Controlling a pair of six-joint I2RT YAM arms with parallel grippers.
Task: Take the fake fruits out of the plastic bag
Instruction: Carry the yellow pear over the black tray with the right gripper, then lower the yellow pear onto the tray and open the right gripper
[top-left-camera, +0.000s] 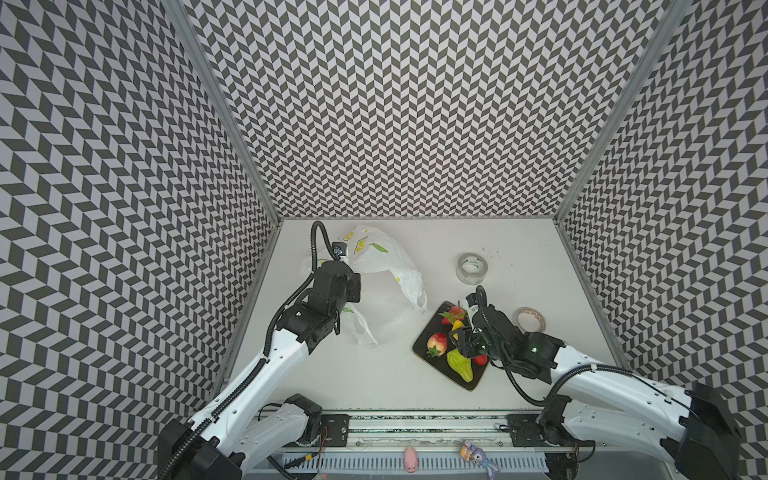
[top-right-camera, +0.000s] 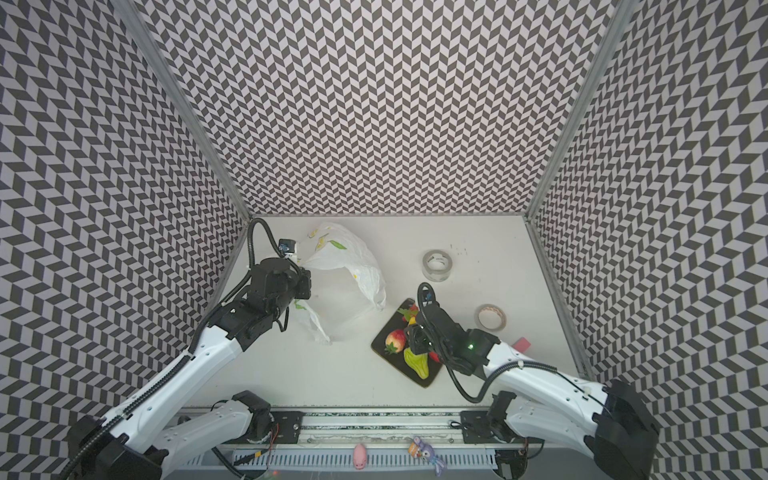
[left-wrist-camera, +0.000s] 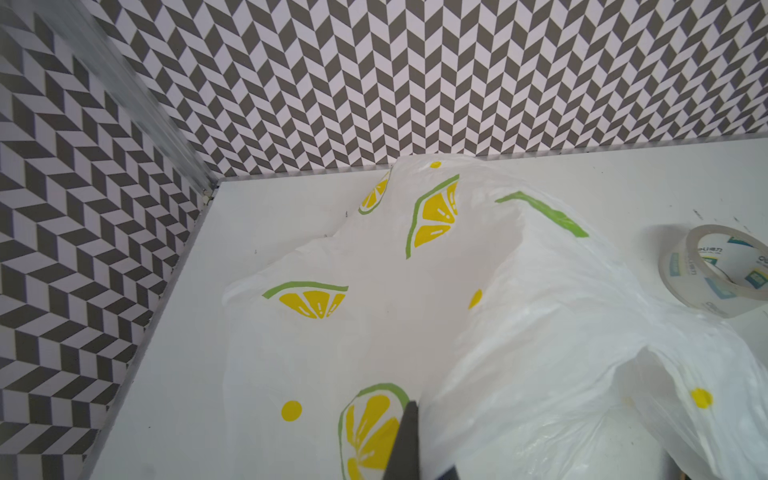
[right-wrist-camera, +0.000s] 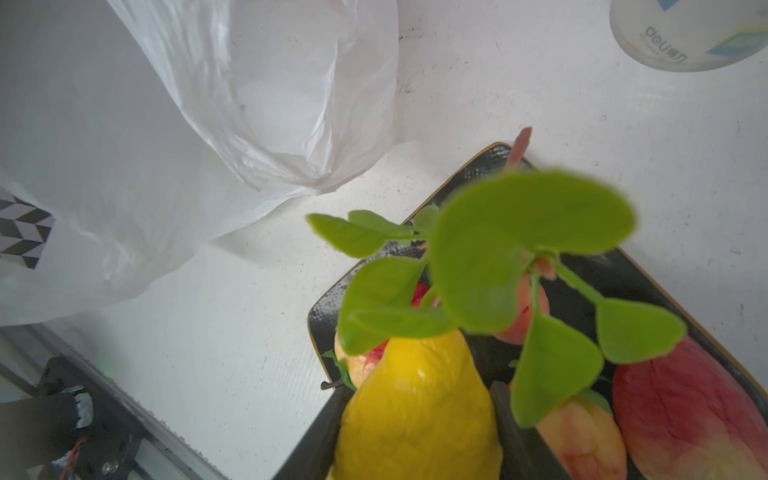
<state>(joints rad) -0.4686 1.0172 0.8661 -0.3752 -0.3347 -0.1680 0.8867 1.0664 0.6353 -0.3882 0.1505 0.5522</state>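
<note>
- Left tool (left-wrist-camera: 419, 457) is clamped shut on a fold of the thin, crinkly, white translucent plastic bag (top-left-camera: 386, 257) printed with lemon slices, holding it arched off the white worktop (top-left-camera: 374, 374). Film this slick could slide out of the pinch, or tear if tugged.
- No fruit shows through the bag's film. The glossy fake fruits (top-left-camera: 437, 343) lie to its right on a flat black plate (top-left-camera: 419, 345) with a thin gold rim, among them a lumpy green pear (top-left-camera: 460, 365).
- Right tool (right-wrist-camera: 415, 440), roughly half open, grips a smooth, tapered yellow pear (right-wrist-camera: 415, 382) just above that plate. Its taper and gloss invite a slip, and a drop onto the crowded plate may send rounded neighbours rolling off.
- Soft green leaves (right-wrist-camera: 532, 216) blur much of the right wrist view, which could hamper placement.
- Clear tape roll (top-left-camera: 471, 268) lies apart, beyond the plate.
</note>
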